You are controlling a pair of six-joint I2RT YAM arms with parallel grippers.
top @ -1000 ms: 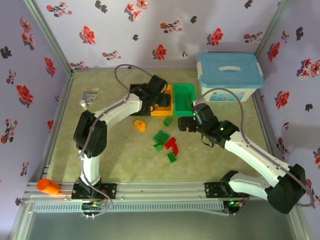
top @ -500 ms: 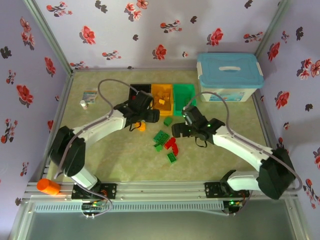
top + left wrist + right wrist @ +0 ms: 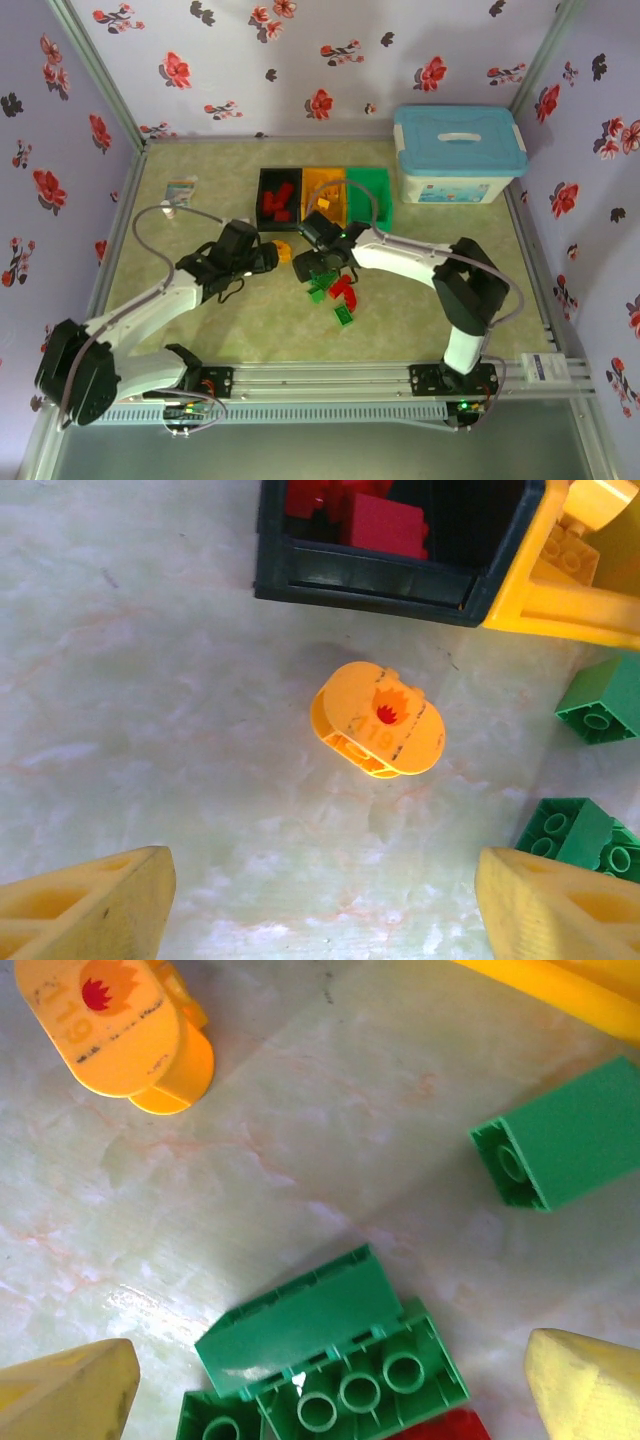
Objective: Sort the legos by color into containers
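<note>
Open tabletop [image 3: 150, 700] flanks orange piece [image 3: 378, 720]; black bin [image 3: 370, 575] blocks beyond.

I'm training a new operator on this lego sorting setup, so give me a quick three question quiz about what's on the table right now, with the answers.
1. True or false: the black bin holds red bricks.
2. Which piece lies straight ahead of the open left gripper? A) orange flame-marked piece B) red brick C) blue brick
3. In the right wrist view, what colour is the sloped brick under the right gripper?
Key: 1 true; 2 A; 3 green.
</note>
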